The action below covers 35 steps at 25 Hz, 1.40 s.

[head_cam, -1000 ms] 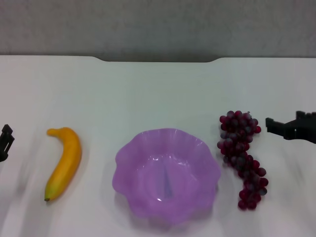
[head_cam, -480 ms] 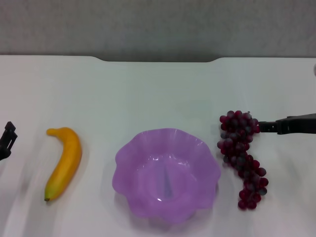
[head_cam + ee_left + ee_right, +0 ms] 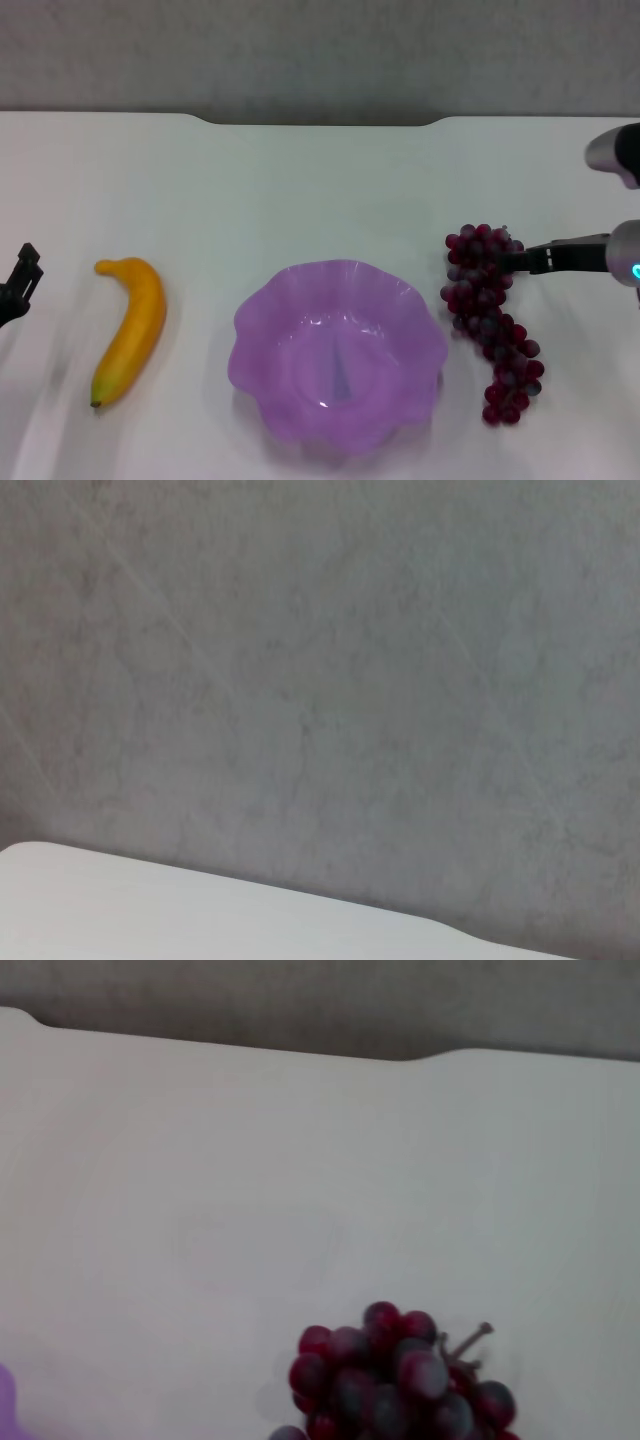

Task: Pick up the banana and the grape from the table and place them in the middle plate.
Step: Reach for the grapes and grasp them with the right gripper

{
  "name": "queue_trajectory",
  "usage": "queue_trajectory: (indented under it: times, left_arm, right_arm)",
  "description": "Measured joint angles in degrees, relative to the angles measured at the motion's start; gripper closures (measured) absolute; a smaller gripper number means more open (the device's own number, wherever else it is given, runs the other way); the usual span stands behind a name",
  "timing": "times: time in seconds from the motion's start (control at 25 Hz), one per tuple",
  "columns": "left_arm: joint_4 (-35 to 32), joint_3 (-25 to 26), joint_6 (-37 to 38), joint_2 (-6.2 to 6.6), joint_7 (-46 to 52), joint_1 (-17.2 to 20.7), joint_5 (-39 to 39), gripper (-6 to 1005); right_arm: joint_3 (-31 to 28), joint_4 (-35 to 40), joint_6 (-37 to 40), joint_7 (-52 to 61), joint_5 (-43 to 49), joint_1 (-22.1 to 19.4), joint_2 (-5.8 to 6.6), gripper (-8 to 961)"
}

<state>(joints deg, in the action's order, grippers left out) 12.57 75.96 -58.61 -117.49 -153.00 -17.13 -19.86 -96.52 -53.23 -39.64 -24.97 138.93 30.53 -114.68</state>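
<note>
Head view | right pincer (image 3: 522, 260) touching grape (image 3: 490, 320), opening unclear | left pincer (image 3: 20, 280) idle, opening unclear

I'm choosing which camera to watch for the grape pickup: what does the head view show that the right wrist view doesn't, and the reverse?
Only the head view shows the banana, most of the middle plate, the whole grape bunch, the right gripper at the bunch's far end, and the left gripper at the left edge. Only the right wrist view shows the bunch's stem close up. Both show the grape's far end, the table and its notched far edge.
</note>
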Motion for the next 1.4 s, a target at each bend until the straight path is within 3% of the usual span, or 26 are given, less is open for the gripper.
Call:
queue_trajectory:
  times: [0.68,1.4]
  left_arm:
    - [0.08,-0.12,-0.02,-0.02,-0.02,-0.24,0.00,325]
    - [0.18,-0.64,-0.01,-0.02,-0.01,-0.17,-0.01,325]
  right_arm:
    - [10.44,7.02,7.14,-2.40,-9.37,2.02,-0.11,73]
    - [12.39,10.52,8.25,-2.37,-10.06,2.16,-0.03,84]
